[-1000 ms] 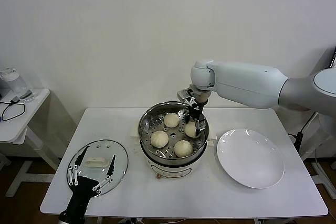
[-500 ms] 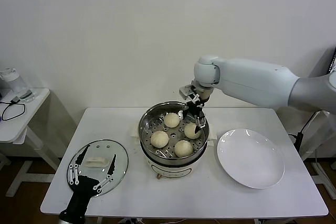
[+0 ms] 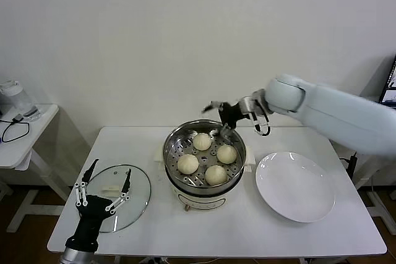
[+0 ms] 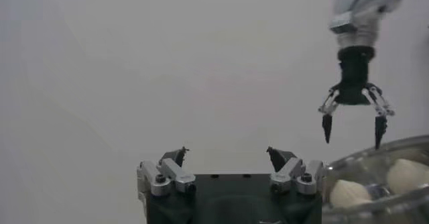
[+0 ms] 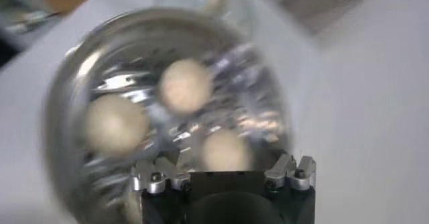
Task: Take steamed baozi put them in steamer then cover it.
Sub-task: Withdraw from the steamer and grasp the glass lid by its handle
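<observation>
1. Head view, right gripper (image 3: pixel 218 119): fingers spread wide, holding nothing, hanging above the far rim of the steamer; its white arm reaches in from the right side.
2. Steamer (image 3: pixel 171 153): round shiny steel pot on a white base, standing near the middle of the white table (image 3: pixel 260 227); uncovered.
3. Steamed baozi (image 3: pixel 202 141): four cream-white buns, all lying on the perforated tray inside the steamer, spaced apart from one another, none touched by a gripper.
4. Left gripper (image 3: pixel 102 185): fingers wide open, empty, raised above the near left part of the table, over the near edge of the glass lid.
5. Glass lid (image 3: pixel 133 187): round, clear, with a white handle, lying flat on the table left of the steamer, apart from it.
6. White plate (image 3: pixel 296 187): flat, round, on the table just right of the steamer.
7. Left wrist view: the left gripper's (image 4: pixel 226 157) two fingertips stand far apart with only the wall behind them; the right gripper (image 4: pixel 353 127) shows farther off, open, above the steamer (image 4: pixel 375 155).
</observation>
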Robot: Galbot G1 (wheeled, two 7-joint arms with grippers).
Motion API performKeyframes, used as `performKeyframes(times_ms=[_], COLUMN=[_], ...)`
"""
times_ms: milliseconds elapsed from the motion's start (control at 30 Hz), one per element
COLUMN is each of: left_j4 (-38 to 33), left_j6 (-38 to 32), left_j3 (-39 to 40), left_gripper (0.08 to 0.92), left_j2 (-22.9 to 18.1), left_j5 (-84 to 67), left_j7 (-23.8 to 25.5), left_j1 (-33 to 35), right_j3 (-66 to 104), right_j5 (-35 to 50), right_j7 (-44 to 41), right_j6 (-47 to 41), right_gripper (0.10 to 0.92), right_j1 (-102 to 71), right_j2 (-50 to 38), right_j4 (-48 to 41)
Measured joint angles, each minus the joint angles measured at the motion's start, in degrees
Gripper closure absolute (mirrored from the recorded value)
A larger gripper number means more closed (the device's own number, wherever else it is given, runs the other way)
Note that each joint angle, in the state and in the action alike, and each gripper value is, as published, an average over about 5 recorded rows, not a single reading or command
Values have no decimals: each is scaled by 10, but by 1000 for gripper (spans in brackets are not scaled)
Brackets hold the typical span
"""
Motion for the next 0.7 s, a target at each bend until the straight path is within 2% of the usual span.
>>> performKeyframes(times_ms=[167,333,500,700], left_j4=[5,15,32,57], left_j6=[15,25,36,59], left_j3=[1,-3,-13,-29], left_gripper=[177,177,177,177], left_j2=[2,4,5,11], left_j5=[19,53,100,171], left_j7=[-16,-28,-35,-44], left_j1=[-11,-23,-31,-31], right_j3=[160,339,509,681], right_j5=[3,2,-8,-21], right_j7=[165,278,347,385], right_j6=[38,60,72,92], right_gripper=[203,203,203,203], right_j1=[-148,-308,-463,-628], right_j2=[-25,-19,17,73], right_j4=[14,21,32,44])
